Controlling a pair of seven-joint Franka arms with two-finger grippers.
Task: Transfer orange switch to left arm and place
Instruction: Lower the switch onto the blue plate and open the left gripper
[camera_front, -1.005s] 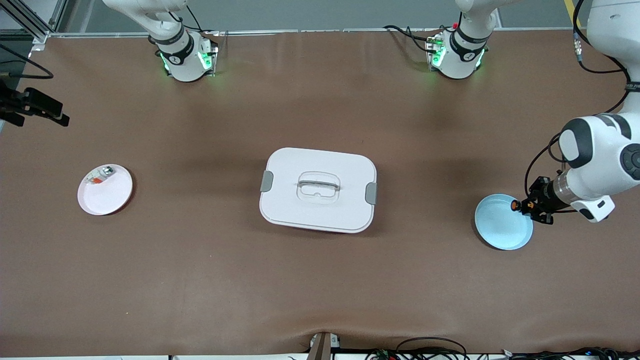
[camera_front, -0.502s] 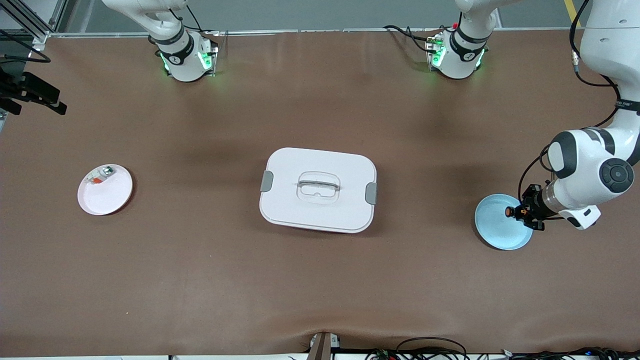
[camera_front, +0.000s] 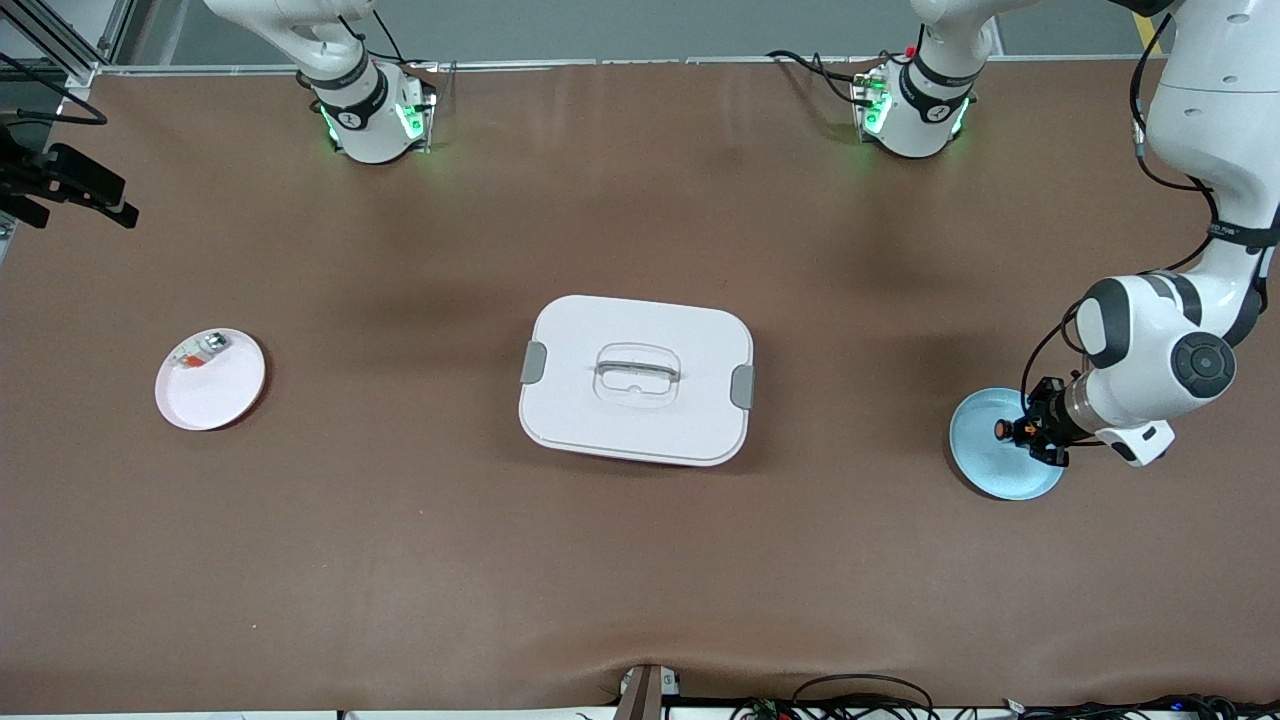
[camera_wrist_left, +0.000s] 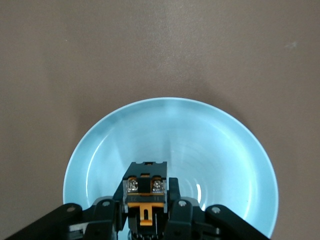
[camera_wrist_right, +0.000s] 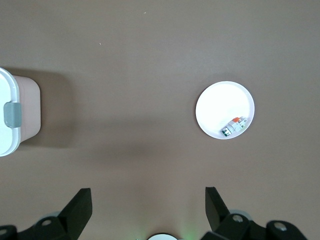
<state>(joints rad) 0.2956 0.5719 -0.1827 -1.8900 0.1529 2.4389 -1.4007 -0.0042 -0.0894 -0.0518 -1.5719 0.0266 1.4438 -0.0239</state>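
Left end effector clamps orange switch above blue plate.

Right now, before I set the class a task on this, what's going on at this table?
The left gripper is shut on the orange switch and holds it over the blue plate. The box sits closed mid-table. The pink plate, toward the right arm's end, holds a small silver part. The right gripper is open, up over bare table, waiting.

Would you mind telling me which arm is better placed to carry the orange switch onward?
Left: its end effector is shut on the orange switch above the blue plate.
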